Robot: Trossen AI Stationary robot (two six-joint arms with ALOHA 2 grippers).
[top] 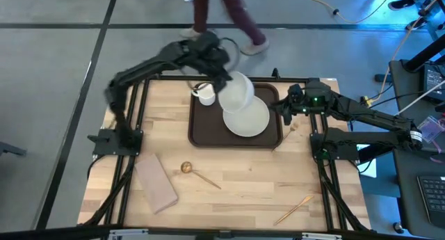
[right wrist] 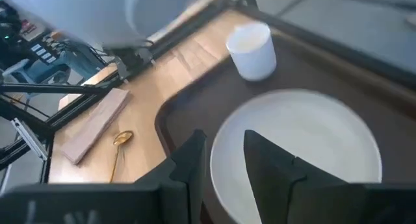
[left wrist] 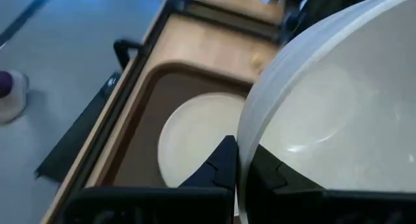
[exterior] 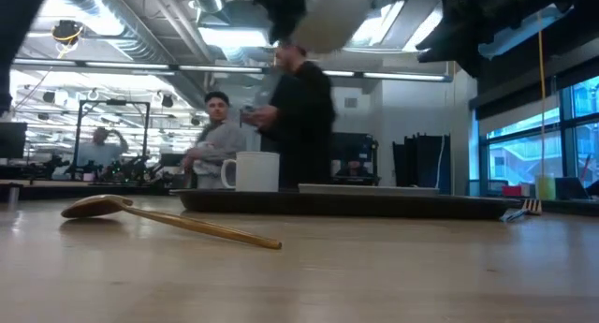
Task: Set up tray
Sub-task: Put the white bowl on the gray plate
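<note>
Nearest the bottom edge of the high view lie a gold fork at lower right and a folded napkin at lower left, with a gold spoon between them, all loose on the wooden table.

Farther up, in the middle of the frame, sits the tray, holding a white plate and, at its upper left corner, a white mug. The right gripper hovers above the tray's right rim with its fingers part open, well clear of the plate.

Above the plate, the left gripper is clamped on the rim of a white bowl, carried tilted in the air.

The step in hand looks like setting the bowl onto the plate. Doing it well calls for levelling the bowl first, centring it over the plate clear of the mug, lowering slowly until it touches, and only then letting go.
</note>
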